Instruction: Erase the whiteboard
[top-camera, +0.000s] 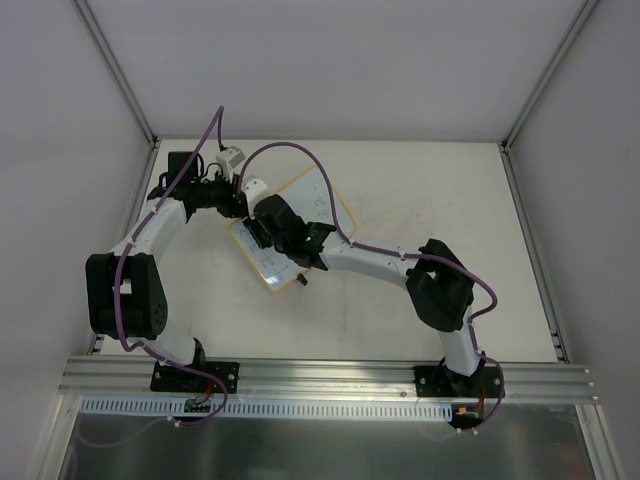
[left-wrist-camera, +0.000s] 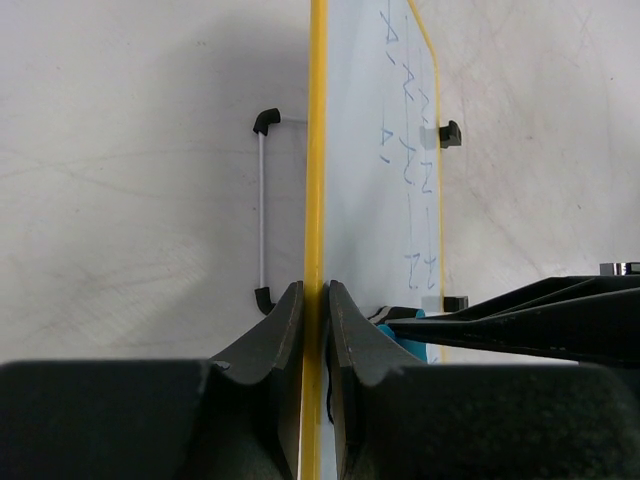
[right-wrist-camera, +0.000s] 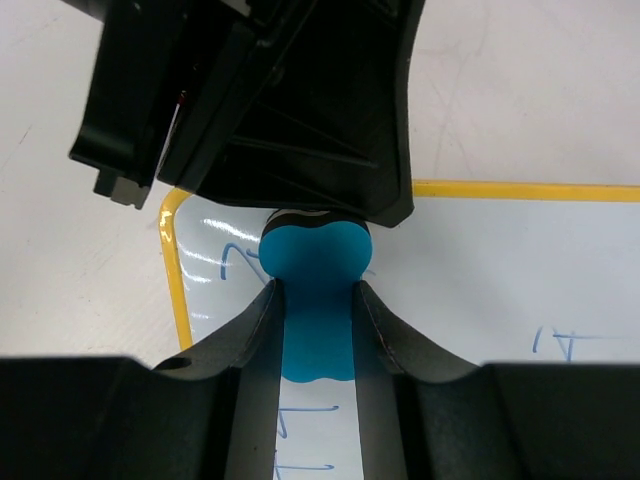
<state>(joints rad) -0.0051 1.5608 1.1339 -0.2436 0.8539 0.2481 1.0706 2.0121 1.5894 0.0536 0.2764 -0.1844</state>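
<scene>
We see whiteboard (top-camera: 315, 200) toward far-left corner of bench (top-camera: 450, 200) | left fingers (left-wrist-camera: 275, 340) clamped on its rim | right fingers (right-wrist-camera: 255, 330) gripping blue eraser (right-wrist-camera: 315, 250), seemingly on board

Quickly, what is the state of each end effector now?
Left end effector: closed on the rim of the whiteboard.
Right end effector: closed on the blue eraser.

The table (top-camera: 450, 200) is a white slab, matte, with faint grey scuffs across its middle. Plain pale panels close it in: a left wall (top-camera: 50, 120), a far wall (top-camera: 330, 60) and a right wall (top-camera: 600, 150). They meet at two aluminium uprights, the left post (top-camera: 115, 70) and the right post (top-camera: 545, 75). Along the near edge runs a ribbed aluminium rail (top-camera: 330, 375), with a white slotted strip (top-camera: 330, 408) just beyond it, then a dull grey sheet (top-camera: 330, 450). The light is soft and even — no hard shadows.
</scene>
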